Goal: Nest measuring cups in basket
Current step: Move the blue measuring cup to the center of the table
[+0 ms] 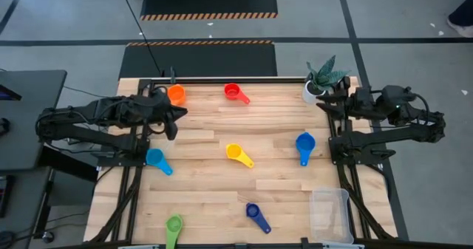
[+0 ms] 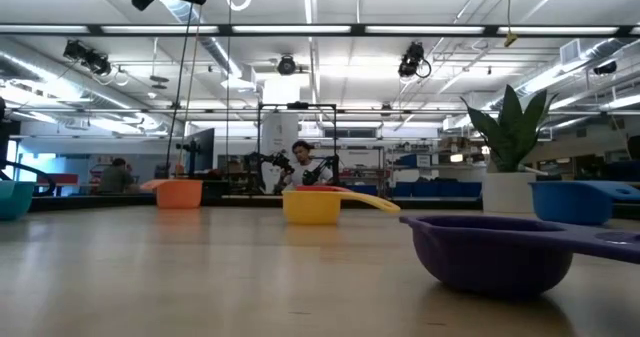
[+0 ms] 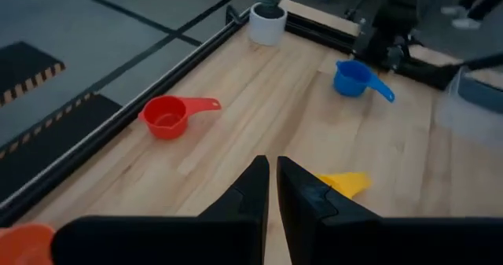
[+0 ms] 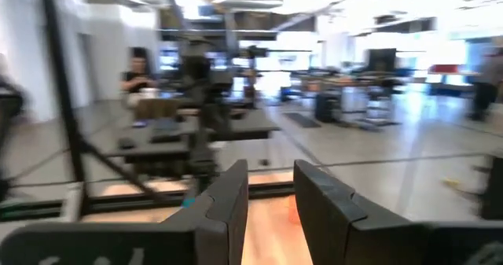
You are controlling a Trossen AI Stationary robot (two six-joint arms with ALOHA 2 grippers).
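Several measuring cups lie apart, bowls resting on the wooden table: orange (image 1: 176, 94), red (image 1: 235, 93), yellow (image 1: 238, 154), blue (image 1: 304, 145), light blue (image 1: 157, 160), dark blue (image 1: 257, 216) and green (image 1: 174, 227). The clear basket (image 1: 330, 213) stands at the near right corner. My left gripper (image 3: 273, 174) hangs above the far left of the table, beside the orange cup, with its fingers nearly together and nothing between them. My right gripper (image 4: 271, 178) is raised at the far right edge near the plant pot. It points about level, with a small gap and nothing held.
A white plant pot (image 1: 314, 90) with a green plant stands at the far right corner, close to my right arm. A black rail (image 1: 236, 79) runs along the far edge. The middle of the table between the cups is bare wood (image 1: 222, 190).
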